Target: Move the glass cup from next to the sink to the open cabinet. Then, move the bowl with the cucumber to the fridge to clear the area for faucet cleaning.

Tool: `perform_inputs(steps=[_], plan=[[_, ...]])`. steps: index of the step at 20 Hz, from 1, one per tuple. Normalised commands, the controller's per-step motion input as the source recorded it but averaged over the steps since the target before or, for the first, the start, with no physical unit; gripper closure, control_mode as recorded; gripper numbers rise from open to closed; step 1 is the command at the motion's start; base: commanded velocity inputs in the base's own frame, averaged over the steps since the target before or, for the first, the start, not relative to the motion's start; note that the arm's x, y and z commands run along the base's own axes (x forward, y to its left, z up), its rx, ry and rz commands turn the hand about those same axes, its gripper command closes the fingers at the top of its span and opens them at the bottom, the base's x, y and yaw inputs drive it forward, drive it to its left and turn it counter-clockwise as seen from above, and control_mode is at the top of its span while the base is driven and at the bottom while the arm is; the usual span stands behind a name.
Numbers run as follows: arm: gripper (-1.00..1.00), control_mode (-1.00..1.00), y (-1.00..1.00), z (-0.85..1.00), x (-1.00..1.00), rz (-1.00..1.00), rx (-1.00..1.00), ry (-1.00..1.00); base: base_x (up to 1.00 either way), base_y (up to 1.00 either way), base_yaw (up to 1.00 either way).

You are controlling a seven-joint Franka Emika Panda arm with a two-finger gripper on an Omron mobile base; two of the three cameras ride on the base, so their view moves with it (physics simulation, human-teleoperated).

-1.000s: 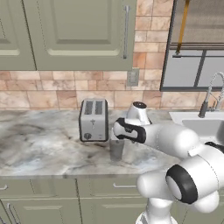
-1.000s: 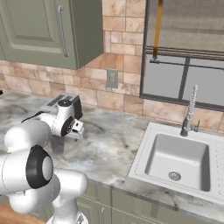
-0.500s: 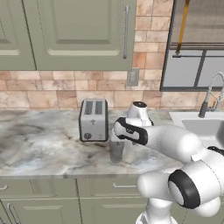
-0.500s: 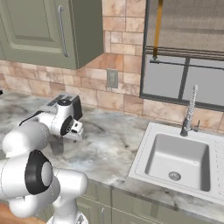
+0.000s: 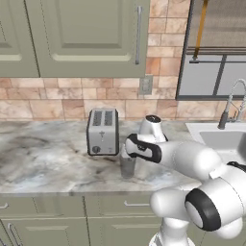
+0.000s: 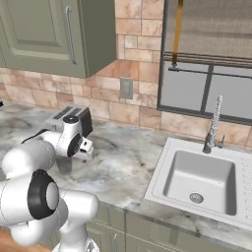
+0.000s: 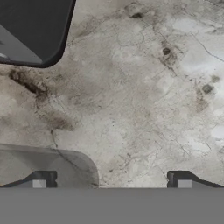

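Hovering wide-open jaws above the clear glass cup (image 5: 128, 166) on the marbled bench (image 5: 43, 158); needing centring before descending, cup sitting off toward one fingertip (image 7: 41, 180).

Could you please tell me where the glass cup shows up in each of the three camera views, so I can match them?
Left base view: the glass cup stands on the counter at centre, just right of the toaster, under the claw.
Right base view: the cup is at left, below the hand, in front of the toaster.
Hand view: its rim curves at lower left.
Shared landmark: the toaster.
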Motion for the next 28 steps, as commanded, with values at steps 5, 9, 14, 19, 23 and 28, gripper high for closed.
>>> perform_inputs(steps=[5, 9, 14, 19, 23, 28], plan=[[1.00, -1.00, 0.00, -0.17, 0.04, 0.00, -0.02, 0.00, 0.00, 0.00, 0.00], [1.00, -1.00, 0.00, 0.00, 0.00, 0.00, 0.00, 0.00, 0.00, 0.00, 0.00], [1.00, -1.00, 0.00, 0.00, -0.01, 0.00, 0.00, 0.00, 0.00, 0.00, 0.00], [1.00, -1.00, 0.00, 0.00, -0.13, 0.00, 0.00, 0.00, 0.00, 0.00, 0.00], [1.00, -1.00, 0.00, 0.22, -0.21, 0.00, 0.00, -0.06, 0.00, 0.00, 0.00], [1.00, -1.00, -0.02, 0.69, -0.41, 0.00, 0.00, -0.19, 0.00, 0.00, 0.00]])
